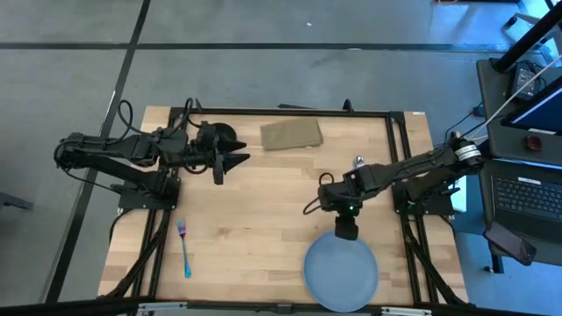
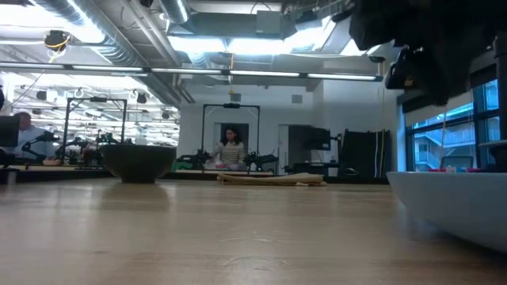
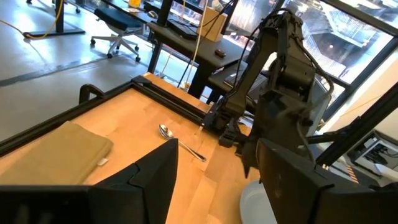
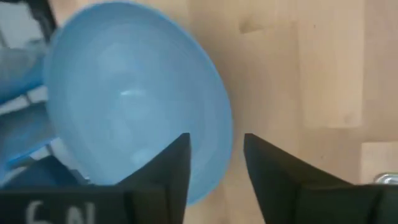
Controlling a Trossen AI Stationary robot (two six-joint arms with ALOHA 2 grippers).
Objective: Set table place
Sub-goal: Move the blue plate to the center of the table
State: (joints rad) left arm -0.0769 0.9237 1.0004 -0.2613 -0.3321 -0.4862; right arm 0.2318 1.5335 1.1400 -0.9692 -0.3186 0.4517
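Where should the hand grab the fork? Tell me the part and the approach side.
Grip the blue handle of the fork, coming straight down from above. It lies flat on the table, and the long, narrow handle fits between the fingers closed across it.

High view straight down, low view level across table — wrist views close, angled down at it.

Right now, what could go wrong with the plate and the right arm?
The plate lies at the table's near edge; a push from the right gripper, open at its rim, might slide it off. The left gripper is open well above the bowl and clear of it.
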